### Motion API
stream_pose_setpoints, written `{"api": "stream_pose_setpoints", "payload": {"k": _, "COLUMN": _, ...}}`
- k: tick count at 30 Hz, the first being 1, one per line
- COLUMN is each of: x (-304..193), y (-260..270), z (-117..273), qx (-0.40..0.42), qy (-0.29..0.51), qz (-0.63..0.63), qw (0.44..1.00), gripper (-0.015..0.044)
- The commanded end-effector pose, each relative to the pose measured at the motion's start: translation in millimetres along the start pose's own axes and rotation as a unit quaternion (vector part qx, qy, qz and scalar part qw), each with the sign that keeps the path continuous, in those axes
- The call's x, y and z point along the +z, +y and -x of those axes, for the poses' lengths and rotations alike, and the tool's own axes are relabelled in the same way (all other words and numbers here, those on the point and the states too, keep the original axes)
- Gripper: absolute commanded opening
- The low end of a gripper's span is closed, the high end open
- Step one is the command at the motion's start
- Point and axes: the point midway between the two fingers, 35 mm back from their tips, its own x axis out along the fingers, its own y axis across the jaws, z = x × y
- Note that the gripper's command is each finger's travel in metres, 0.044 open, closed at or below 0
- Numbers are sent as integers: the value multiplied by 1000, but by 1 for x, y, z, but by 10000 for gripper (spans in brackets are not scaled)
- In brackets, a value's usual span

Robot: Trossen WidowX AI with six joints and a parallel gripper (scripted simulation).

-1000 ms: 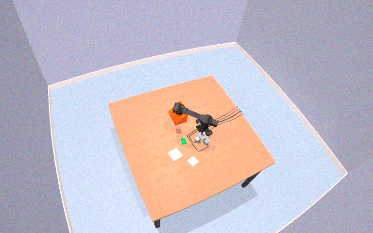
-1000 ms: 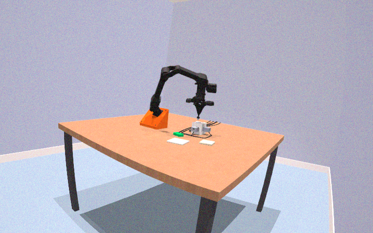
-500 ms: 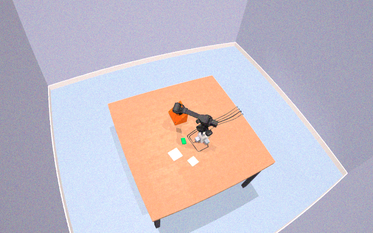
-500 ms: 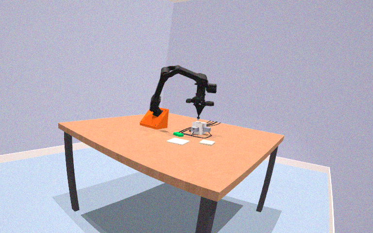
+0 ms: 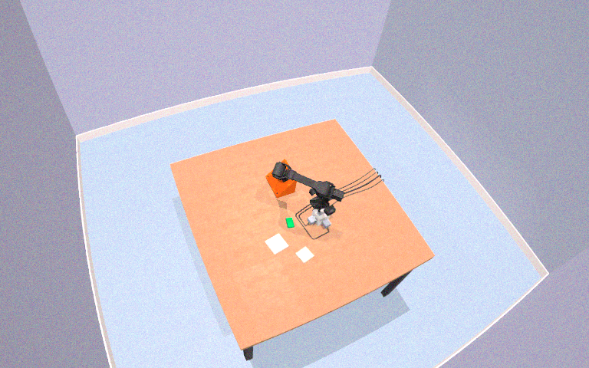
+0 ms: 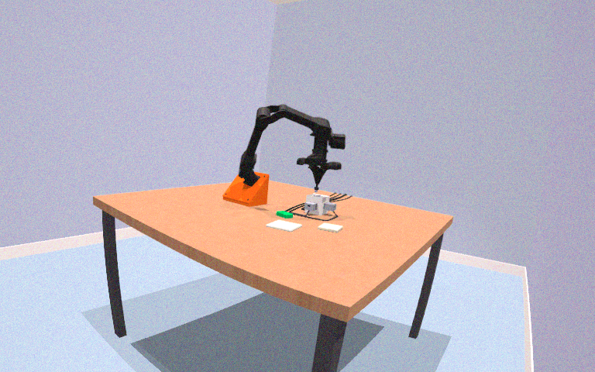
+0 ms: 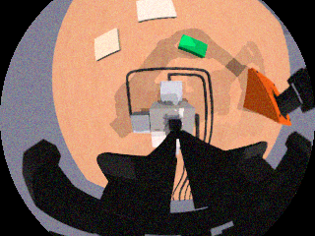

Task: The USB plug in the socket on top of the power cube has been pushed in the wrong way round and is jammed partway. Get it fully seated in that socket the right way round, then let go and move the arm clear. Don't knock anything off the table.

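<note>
The white power cube [image 5: 321, 218] [image 6: 323, 198] [image 7: 158, 111] stands on the table with cables around it. Grey blocky plugs sit on its sides, one plug [image 6: 310, 207] [image 7: 171, 91] and another plug [image 6: 330, 207] [image 7: 141, 123]. My gripper [image 6: 316, 188] [image 7: 176, 134] points straight down just above the cube's top, its narrow fingertips shut on the USB plug. Only a small light bit of that USB plug [image 6: 315, 191] shows below the tips. The fingers hide the socket, so how deep the plug is and which way round it faces cannot be told.
A green block [image 5: 290, 222] [image 6: 284, 214] [image 7: 192, 45] lies near the cable loop. Two flat pale pads, a larger pad [image 5: 276, 243] [image 6: 283, 225] [image 7: 156, 9] and a smaller pad [image 5: 304, 254] [image 6: 329, 227] [image 7: 107, 44], lie beyond. Black cables [image 5: 314, 238] [image 7: 167, 69] loop around the cube and run to the table's edge.
</note>
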Motion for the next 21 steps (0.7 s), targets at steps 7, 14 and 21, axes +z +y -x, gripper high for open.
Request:
{"api": "stream_pose_setpoints", "payload": {"k": 7, "x": -1, "y": 0, "z": -1, "qx": -1, "qy": 7, "qz": 3, "qw": 1000, "gripper": 0}}
{"api": "stream_pose_setpoints", "payload": {"k": 14, "x": -2, "y": 0, "z": -2, "qx": -1, "qy": 10, "qz": 2, "qw": 1000, "gripper": 0}}
{"api": "stream_pose_setpoints", "payload": {"k": 21, "x": -2, "y": 0, "z": -3, "qx": -1, "qy": 13, "qz": 2, "qw": 1000, "gripper": 0}}
